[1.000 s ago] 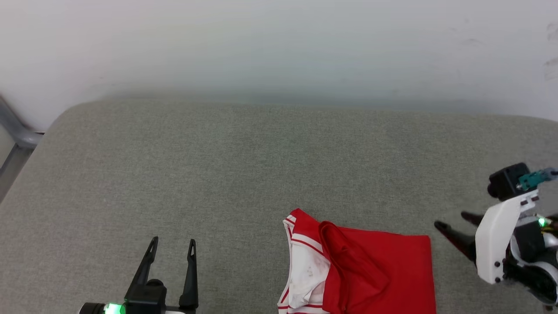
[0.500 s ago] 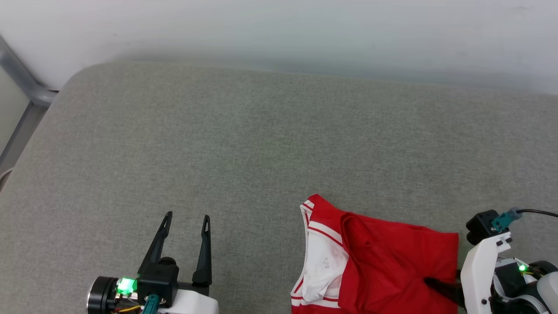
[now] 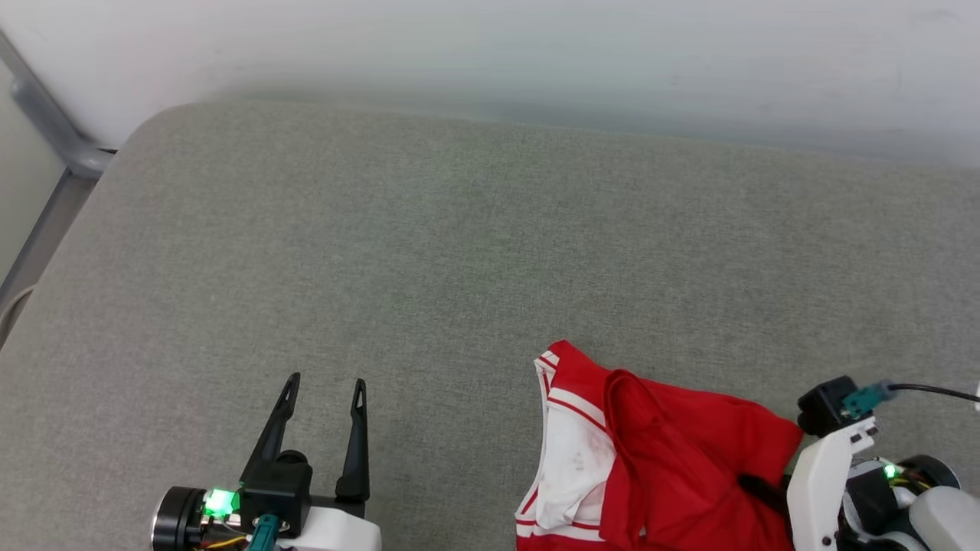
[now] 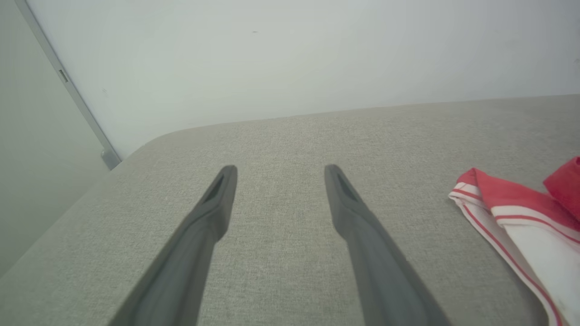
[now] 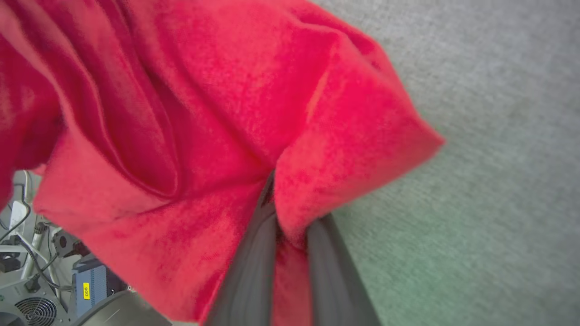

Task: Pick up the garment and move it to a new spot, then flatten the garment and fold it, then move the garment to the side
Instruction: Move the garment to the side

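Grey woven fabric covers the broad, round-cornered surface (image 3: 383, 252), which meets a pale wall (image 3: 490, 46) at its far edge, with a grey metal post (image 3: 46, 122) slanting at the far left. The garment (image 3: 689, 459) lies at the near right of the surface and runs out of the head view's bottom edge. Its white sleeve with red-and-white striped trim is on its left, and the red body is bunched into folds on its right.

The right gripper (image 3: 754, 487) comes in from the right, its jaws closed narrowly on the garment's right edge. The right wrist view shows the two dark fingers of the right gripper (image 5: 290, 222) pinching a fold of the red garment (image 5: 226, 90), which drapes from them. Past the cloth's lower left corner in that view stands a blue-grey box (image 5: 97, 283) bearing a small yellow label (image 5: 86, 290), its dark characters too small to read surely.

The left gripper (image 3: 325, 380) is at the near left, well apart from the garment, its jaws spread wide with bare fabric between them. The left wrist view shows the left gripper (image 4: 279, 168) the same way, with the garment (image 4: 521, 213) off to the right.
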Controlling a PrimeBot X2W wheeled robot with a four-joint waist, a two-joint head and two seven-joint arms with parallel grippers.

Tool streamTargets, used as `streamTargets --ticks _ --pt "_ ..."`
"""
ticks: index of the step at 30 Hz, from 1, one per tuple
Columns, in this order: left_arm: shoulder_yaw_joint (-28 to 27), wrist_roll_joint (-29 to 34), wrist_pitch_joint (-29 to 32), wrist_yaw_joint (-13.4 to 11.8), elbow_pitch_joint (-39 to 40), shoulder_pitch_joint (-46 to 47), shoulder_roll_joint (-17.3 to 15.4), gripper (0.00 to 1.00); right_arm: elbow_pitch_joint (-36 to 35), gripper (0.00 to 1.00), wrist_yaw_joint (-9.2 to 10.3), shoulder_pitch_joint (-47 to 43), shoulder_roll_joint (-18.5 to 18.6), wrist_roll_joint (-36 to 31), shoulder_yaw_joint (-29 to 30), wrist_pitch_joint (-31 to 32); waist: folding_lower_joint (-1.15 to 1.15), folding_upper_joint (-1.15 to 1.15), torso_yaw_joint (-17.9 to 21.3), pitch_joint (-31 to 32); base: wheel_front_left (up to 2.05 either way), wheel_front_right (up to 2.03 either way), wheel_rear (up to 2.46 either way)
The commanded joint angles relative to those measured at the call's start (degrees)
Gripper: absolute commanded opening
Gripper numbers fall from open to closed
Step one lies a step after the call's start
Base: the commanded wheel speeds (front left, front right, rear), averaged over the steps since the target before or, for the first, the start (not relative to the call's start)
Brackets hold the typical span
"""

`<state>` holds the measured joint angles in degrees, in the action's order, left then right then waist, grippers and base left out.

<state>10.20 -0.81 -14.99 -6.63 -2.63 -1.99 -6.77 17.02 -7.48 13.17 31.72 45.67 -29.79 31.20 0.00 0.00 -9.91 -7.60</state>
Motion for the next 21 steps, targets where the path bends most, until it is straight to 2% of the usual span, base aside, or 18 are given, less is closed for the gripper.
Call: streamTargets --ticks 1,5,9,15,21 --pt "-0.26 -0.27 -0.26 -0.23 -0.11 -0.19 0.05 1.00 -0.18 0.00 0.02 0.58 -0.24 -0.62 -1.05 -1.19 0.00 0.00 0.70 0.64 0.00 0.00 0.00" --pt "-0.51 -0.15 -0.26 -0.40 -0.15 -0.81 -0.18 1.00 -3.49 0.00 0.02 3.95 1.02 -1.70 -0.47 -4.81 0.00 0.00 2.51 1.85 0.00 0.00 0.00" --pt "-0.66 -0.28 -0.26 -0.45 -0.05 -1.36 -0.11 1.00 -6.63 0.00 0.02 6.27 2.53 -3.44 -1.04 -5.92 0.00 0.00 4.91 2.90 0.00 0.00 0.00" --pt "-0.84 -0.38 -0.26 -0.72 0.38 -2.28 0.21 1.00 -10.77 0.00 0.02 8.81 5.97 -5.20 -1.18 -5.03 0.00 0.00 9.10 3.63 0.00 0.00 0.00" --pt "-1.40 -0.50 -0.26 -0.89 0.98 -2.15 0.26 1.00 -12.06 0.00 0.02 10.57 8.78 -5.78 0.70 -4.19 0.00 0.00 13.79 3.23 0.00 0.00 0.00"
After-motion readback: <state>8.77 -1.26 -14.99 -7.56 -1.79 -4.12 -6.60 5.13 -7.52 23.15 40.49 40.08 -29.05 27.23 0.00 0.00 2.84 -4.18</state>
